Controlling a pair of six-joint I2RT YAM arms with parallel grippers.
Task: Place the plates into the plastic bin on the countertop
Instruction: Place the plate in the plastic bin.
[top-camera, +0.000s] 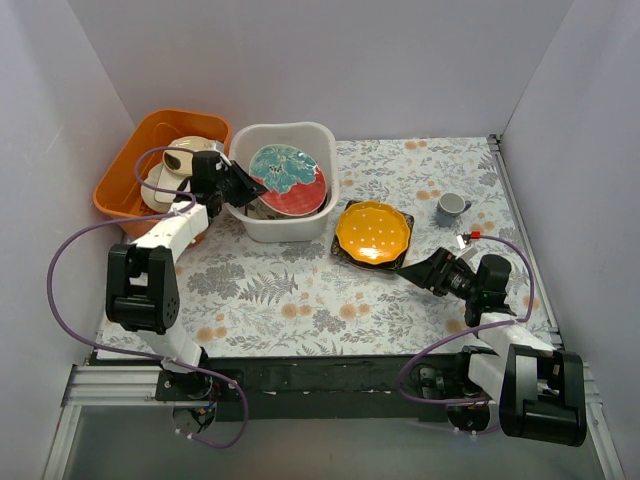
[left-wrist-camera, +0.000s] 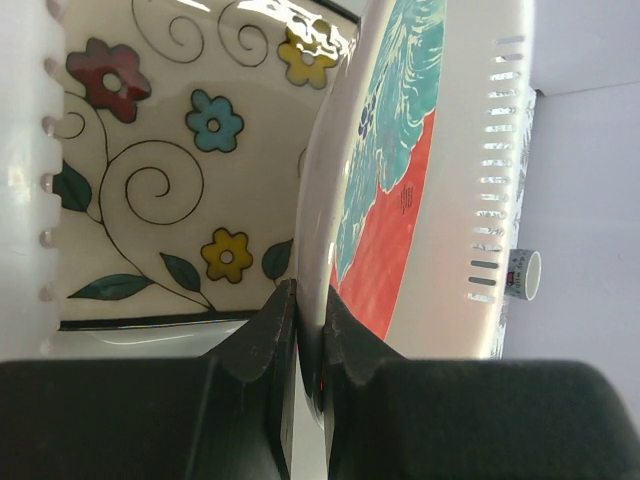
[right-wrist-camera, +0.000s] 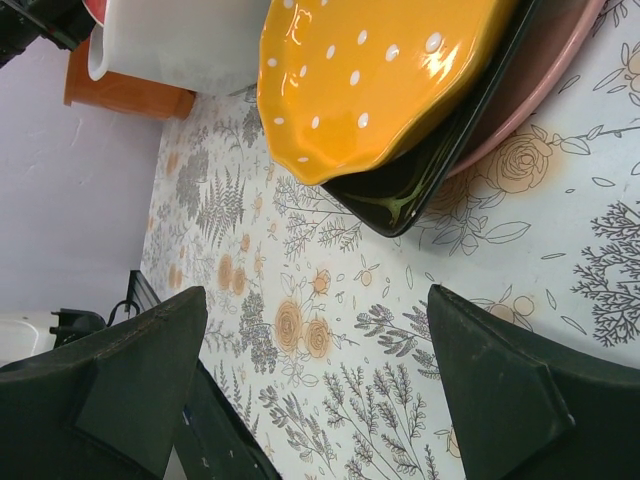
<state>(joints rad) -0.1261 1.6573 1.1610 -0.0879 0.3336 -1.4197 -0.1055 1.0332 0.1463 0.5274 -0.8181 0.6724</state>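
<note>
Pinched by the left gripper (left-wrist-camera: 310, 298), the red-and-teal plate (left-wrist-camera: 395, 220) is held by its rim, tilted inside the bin (top-camera: 300, 231). The right gripper (right-wrist-camera: 318, 300) is spread wide near the stacked plates (right-wrist-camera: 370, 80). If released abruptly, the plate could be chipped against the floral plate (left-wrist-camera: 180, 180).

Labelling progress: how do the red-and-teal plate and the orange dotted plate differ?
The red-and-teal plate sits tilted in the white bin; the orange dotted plate lies flat atop the black plate on the countertop. The left hand pinches the first one's rim; the second is untouched, with the open right hand short of it. Both are roundish.
</note>
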